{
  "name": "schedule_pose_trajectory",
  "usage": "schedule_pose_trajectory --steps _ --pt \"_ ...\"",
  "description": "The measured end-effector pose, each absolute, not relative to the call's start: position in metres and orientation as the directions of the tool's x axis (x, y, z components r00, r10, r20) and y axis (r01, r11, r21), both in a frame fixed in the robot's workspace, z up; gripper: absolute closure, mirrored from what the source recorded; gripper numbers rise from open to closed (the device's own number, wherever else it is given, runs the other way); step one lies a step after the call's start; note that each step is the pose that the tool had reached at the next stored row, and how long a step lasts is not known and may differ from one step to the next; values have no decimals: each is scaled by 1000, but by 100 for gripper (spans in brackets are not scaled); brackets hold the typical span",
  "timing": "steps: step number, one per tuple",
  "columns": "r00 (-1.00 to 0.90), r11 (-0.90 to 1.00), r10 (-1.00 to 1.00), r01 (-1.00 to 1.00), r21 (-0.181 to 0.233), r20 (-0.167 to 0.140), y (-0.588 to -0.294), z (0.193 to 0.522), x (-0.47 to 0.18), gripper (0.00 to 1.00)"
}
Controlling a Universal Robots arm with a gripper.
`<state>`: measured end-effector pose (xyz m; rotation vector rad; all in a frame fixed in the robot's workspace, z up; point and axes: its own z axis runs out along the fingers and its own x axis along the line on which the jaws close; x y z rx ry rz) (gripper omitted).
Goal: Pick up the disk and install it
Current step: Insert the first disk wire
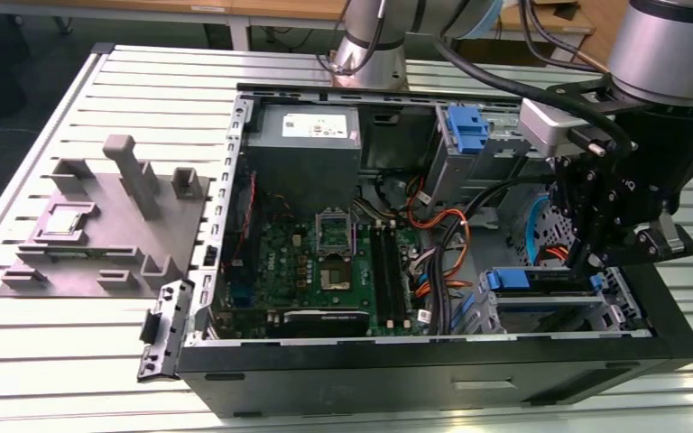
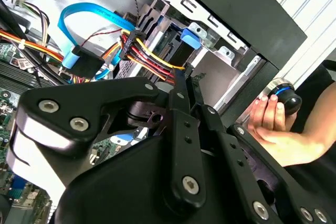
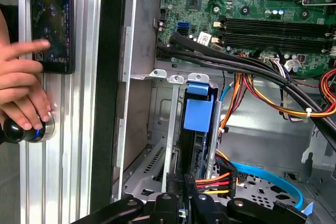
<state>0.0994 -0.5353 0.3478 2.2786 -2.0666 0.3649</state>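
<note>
The exterior view shows the arm reaching down into an open computer case (image 1: 443, 379) that lies on its side on a slatted metal table (image 1: 82, 361). The gripper (image 1: 599, 248) hangs over the drive bay at the case's front corner on the exterior view's right, just above the disk (image 1: 545, 281), whose blue carrier frame shows at the top of the bay.

In the first wrist view the disk (image 3: 199, 129) stands on edge in the bay between thin metal rails, blue tab uppermost, with red, yellow and orange cables (image 3: 215, 182) bunched just beside it. The gripper (image 3: 181, 203) sits directly in line with its edge; the fingers are closed on something thin, but whether it is the carrier, I cannot tell. The second wrist view shows the black linkage of the gripper (image 2: 178, 114) close against the cable bundle and the bay wall.

A person's hand (image 3: 21, 93) rests on a knob at the table's edge outside the case, beside a phone (image 3: 51, 22).

As a judgement: the disk is rigid and fairly heavy for its bulk, with smooth metal faces that could slip. It dislikes knocks, and the plastic carrier will flex. Hold is best taken across the carrier's long edges, clear of the cables and the connector end.
</note>
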Motion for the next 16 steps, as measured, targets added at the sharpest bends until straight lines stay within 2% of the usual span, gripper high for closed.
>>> schedule_pose_trajectory --steps 16 --pt "43 -68 -981 -990 -126 190 -535 345 101 84"
